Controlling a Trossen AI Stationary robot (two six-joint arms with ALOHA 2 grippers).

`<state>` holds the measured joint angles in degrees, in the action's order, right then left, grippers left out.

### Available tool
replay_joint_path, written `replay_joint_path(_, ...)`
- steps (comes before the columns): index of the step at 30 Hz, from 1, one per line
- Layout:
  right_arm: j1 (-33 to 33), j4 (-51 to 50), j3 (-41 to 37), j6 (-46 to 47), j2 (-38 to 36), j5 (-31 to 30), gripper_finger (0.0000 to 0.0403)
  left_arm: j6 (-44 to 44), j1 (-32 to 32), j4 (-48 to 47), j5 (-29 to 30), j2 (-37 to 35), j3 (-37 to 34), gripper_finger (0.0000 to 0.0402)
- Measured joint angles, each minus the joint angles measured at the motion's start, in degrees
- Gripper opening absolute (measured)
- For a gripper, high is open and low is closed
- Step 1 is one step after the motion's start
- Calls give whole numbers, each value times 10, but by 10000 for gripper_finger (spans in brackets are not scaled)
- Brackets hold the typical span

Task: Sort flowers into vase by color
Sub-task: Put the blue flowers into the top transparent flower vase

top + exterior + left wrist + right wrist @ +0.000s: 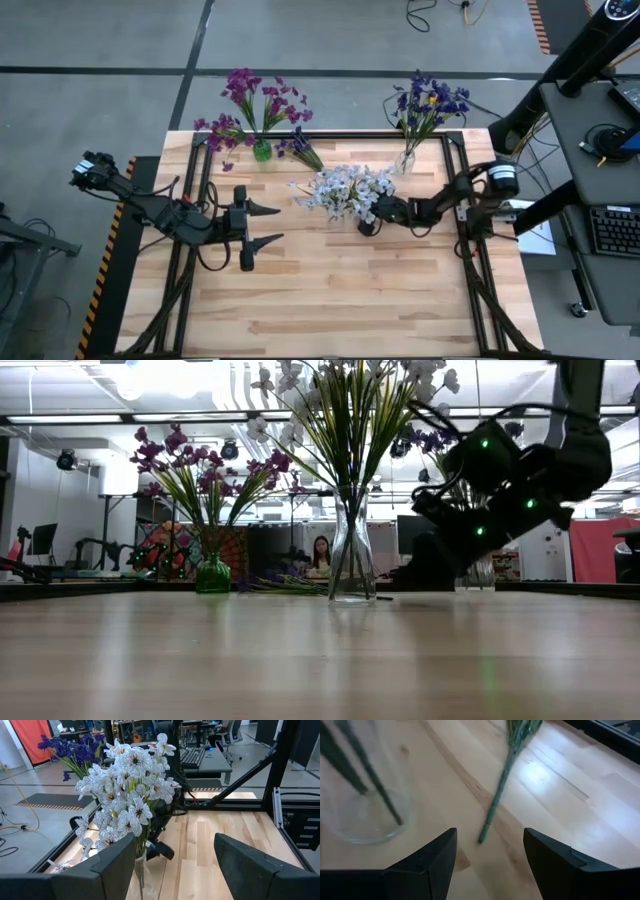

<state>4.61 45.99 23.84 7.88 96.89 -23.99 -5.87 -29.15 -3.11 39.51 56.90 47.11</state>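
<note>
Person [322, 552] seated beyond the table [330, 290] (keyboard [611, 231] nearby).

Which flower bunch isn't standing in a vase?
The small blue-violet spray lying flat on the table beside the green vase; the magenta, blue and white bunches all stand in vases.

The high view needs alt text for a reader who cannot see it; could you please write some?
Seen from above, a wooden table holds three vases: magenta flowers at the back left, blue flowers at the back right, white flowers in the middle. The right gripper is open beside the white flowers; the left gripper waits open at the left. One blue spray lies flat on the table.
</note>
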Motion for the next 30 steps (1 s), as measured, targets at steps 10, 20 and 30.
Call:
replay_joint_path(10,14,87,0,-4,66,0,221,6,0,0,0,0,0,251)
replay_joint_path(20,17,105,1,0,82,0,216,6,0,1,1,0,0,251)
replay_joint_path(30,39,114,2,0,82,32,144,6,0,4,2,0,0,251)
